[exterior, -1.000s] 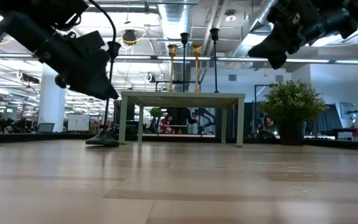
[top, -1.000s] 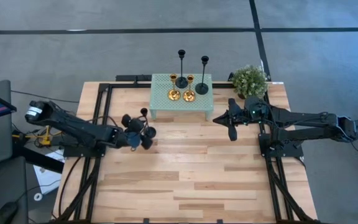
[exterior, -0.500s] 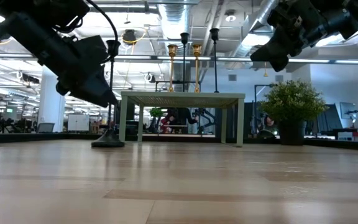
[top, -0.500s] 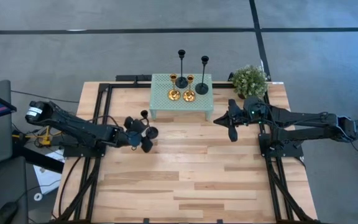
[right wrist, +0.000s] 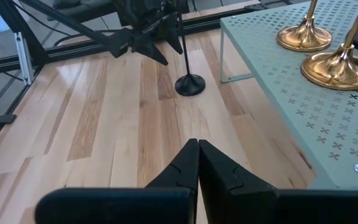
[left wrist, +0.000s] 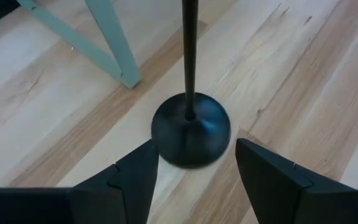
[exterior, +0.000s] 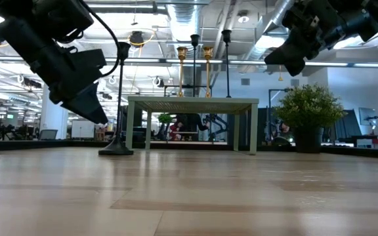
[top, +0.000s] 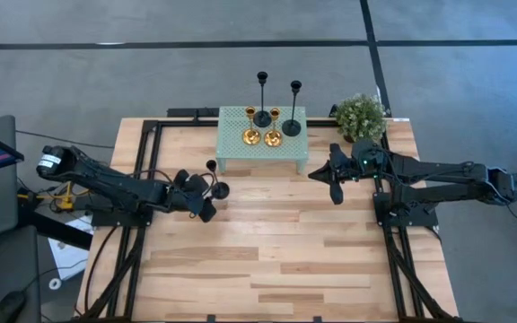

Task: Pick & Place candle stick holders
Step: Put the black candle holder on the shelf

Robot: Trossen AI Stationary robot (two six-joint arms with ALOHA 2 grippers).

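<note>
Standing upright on the wooden table (top: 267, 242), one tall black candle holder (top: 214, 185) is seen just beside a front leg of the small green stand (top: 260, 151). Its round base (left wrist: 191, 129) is flat on the wood, and its thin stem (exterior: 120, 92) goes straight up.

The left gripper (top: 197, 190) is placed close to this holder. Its two dark fingers (left wrist: 131, 180) are spread apart, one on each side of the base. The base is not squeezed by them, and a little wood can be seen between each finger and the base. Nothing is held by this gripper.

Four more holders are kept on top of the green stand. Two tall black holders (top: 263, 115) are stood at the far side, and two short gold holders (top: 251, 135) are stood side by side nearer the front. The gold bases (right wrist: 302, 38) are seen resting on the top of the stand, which is full of little cross-shaped holes.

The right gripper (top: 334, 190) is held in the air near the right end of the stand. Its fingers (right wrist: 180, 167) are pressed together, and nothing is held between them.

A small green plant (top: 360, 117) is set at the far right corner of the table, just beside the stand.
</note>
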